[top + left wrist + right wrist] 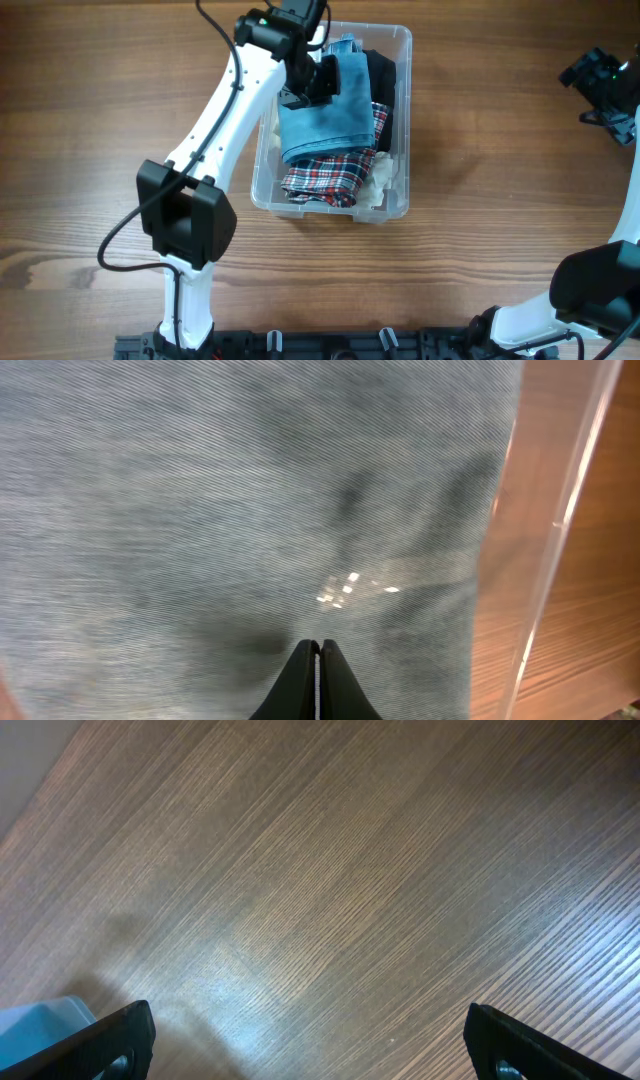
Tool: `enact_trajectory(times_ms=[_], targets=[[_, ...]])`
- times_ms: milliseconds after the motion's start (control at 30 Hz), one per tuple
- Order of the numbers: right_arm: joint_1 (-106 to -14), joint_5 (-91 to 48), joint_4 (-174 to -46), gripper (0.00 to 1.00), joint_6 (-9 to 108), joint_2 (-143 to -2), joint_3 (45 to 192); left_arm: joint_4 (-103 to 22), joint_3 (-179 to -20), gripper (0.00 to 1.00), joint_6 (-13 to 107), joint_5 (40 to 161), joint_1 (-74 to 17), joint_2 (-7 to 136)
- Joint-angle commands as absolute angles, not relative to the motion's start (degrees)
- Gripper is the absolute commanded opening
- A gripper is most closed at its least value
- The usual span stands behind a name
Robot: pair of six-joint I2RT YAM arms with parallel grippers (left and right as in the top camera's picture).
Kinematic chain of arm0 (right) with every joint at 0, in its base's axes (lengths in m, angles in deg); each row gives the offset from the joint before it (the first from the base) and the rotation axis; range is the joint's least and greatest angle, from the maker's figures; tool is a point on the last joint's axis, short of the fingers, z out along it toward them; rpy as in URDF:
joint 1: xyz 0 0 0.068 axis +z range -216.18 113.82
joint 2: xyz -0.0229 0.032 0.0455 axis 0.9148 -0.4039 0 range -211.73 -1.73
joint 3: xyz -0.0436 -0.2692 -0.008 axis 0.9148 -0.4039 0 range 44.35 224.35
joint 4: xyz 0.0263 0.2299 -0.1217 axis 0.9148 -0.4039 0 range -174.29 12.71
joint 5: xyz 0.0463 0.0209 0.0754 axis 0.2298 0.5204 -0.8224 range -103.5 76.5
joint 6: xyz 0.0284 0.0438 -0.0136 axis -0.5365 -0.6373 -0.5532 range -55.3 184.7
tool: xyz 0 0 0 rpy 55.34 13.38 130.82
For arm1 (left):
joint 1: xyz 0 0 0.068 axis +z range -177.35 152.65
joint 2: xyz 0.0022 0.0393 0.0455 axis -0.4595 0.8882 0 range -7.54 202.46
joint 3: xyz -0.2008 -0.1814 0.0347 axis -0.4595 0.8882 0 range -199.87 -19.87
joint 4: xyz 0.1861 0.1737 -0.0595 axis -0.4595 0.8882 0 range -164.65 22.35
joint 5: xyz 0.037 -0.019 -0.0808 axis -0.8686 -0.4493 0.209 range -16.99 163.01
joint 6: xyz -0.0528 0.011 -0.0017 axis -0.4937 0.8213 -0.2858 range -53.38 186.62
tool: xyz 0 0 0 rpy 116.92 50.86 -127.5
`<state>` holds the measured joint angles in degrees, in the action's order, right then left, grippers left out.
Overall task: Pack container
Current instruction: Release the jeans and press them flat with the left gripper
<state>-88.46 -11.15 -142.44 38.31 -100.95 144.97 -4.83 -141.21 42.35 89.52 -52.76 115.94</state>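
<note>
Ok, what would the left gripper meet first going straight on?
The blue garment in the container, right ahead of the left gripper; it may already touch, depth is unclear.

Garments (325,125) in container (330,212), left tool (317,650) perhaps atop.

**Robot lab bench**

A lab workstation: the left arm (225,110) and right arm (600,285), white with black joints, rise from a black mounting rail (300,345) at the edge of a wood-grain table (80,100). A black cable (125,232) loops loose off one.
</note>
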Motion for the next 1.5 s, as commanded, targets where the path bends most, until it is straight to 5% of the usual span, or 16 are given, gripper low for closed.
enact_trajectory(times_ms=[0, 267, 733, 1467], targets=[[-88.37, -11.65, -142.24, 1.00, 37.56, -101.37, 144.72, -7.32, -140.51, 0.04, 43.60, 89.00, -55.89, 114.38], [-88.37, -11.65, -142.24, 1.00, 37.56, -101.37, 144.72, -20.65, -140.51, 0.04, 43.95, 86.35, -57.13, 114.82], [-88.37, -11.65, -142.22, 1.00, 37.56, -101.37, 144.72, -26.25, -140.51, 0.04, 43.95, 80.60, -56.96, 121.90], [-88.37, -11.65, -142.24, 1.00, 37.56, -101.37, 144.72, -20.74, -139.13, 0.04, 43.93, 81.04, -56.70, 113.60]])
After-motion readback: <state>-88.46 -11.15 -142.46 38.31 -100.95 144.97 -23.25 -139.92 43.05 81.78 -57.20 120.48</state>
